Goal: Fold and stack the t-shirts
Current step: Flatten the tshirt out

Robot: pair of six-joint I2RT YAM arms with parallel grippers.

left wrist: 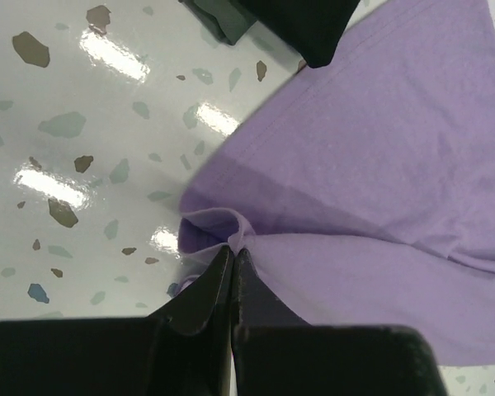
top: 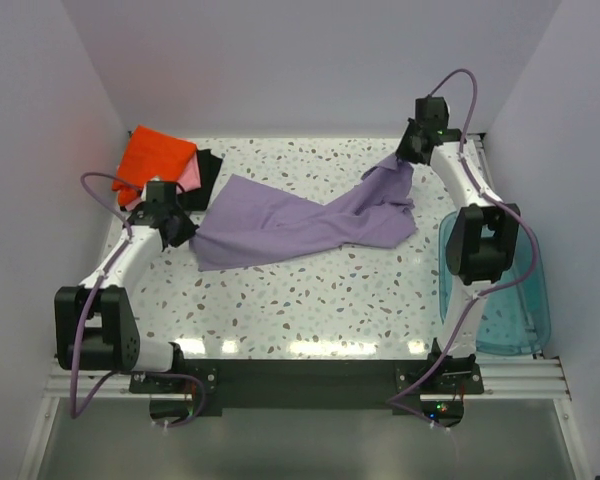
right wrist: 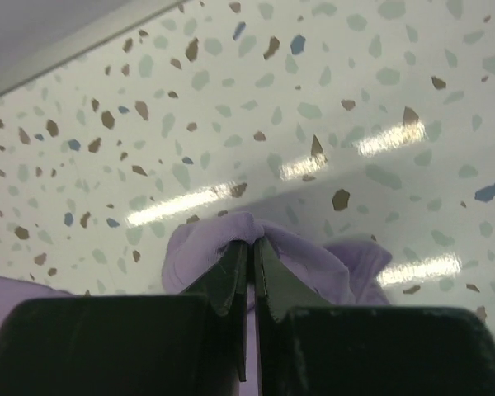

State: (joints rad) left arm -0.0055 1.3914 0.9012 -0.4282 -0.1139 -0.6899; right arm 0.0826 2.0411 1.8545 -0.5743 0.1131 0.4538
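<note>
The lavender t-shirt (top: 300, 222) is stretched across the table between both arms. My left gripper (top: 185, 232) is shut on the shirt's left edge, where a small fold of lavender cloth (left wrist: 231, 227) bunches at the fingertips (left wrist: 233, 252). At the back right my right gripper (top: 408, 150) is shut on the other end and holds it off the table; the purple cloth (right wrist: 256, 227) wraps over its tips (right wrist: 253, 243). Folded orange (top: 155, 155), pink (top: 190, 175) and black (top: 208, 170) t-shirts lie stacked at the back left.
A translucent teal bin (top: 510, 290) stands at the table's right edge beside the right arm. White walls close in the table at the back and sides. The black folded shirt (left wrist: 309, 25) lies just beyond the lavender cloth in the left wrist view.
</note>
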